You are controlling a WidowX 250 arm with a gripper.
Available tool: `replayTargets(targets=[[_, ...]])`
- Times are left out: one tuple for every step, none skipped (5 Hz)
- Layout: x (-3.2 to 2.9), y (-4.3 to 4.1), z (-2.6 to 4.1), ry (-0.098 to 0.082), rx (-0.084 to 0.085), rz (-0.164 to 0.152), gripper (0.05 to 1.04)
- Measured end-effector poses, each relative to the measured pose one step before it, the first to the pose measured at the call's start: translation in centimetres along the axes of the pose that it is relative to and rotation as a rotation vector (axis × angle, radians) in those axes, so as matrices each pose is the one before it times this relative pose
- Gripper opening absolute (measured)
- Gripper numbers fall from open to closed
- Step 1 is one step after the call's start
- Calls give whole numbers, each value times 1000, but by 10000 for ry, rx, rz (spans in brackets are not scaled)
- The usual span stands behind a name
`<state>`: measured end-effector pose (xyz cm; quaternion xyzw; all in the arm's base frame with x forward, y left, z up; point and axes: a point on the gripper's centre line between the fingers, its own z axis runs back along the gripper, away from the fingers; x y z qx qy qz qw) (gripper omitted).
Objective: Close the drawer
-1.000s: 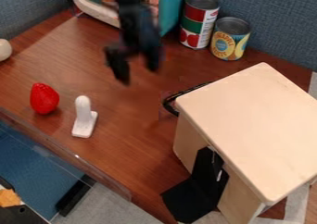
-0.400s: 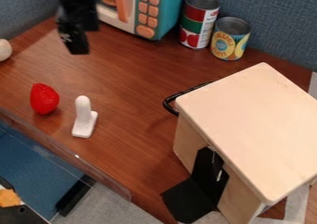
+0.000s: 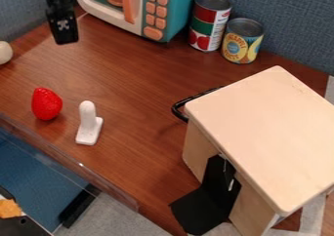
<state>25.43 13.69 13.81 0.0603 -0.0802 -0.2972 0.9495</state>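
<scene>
The black gripper (image 3: 65, 39) hung over the table (image 3: 124, 69) between ten and eleven o'clock; whether it was released or clenched, I could not tell. The drawer was in the wooden cabinet (image 3: 261, 132) at four o'clock, mostly hidden under its top, a black handle (image 3: 176, 110) jutting toward ten. A toy strawberry (image 3: 47, 104) lay at nine, two food cans (image 3: 210, 23) at one.
</scene>
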Motion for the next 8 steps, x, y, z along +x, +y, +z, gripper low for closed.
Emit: replayTargets(targets=[[207,-79,-201,1108,-1080,-197,999],[-64,-116,38,68,-68,6,999],[-11,-22,0,7,-14,0,999],[-11,-22,0,7,-14,0,999],[51,2,1,-8,14,-15,999],[-40,20,-1,1,0,15,999],[-11,-22,0,7,-14,0,999],[51,2,1,-8,14,-15,999]])
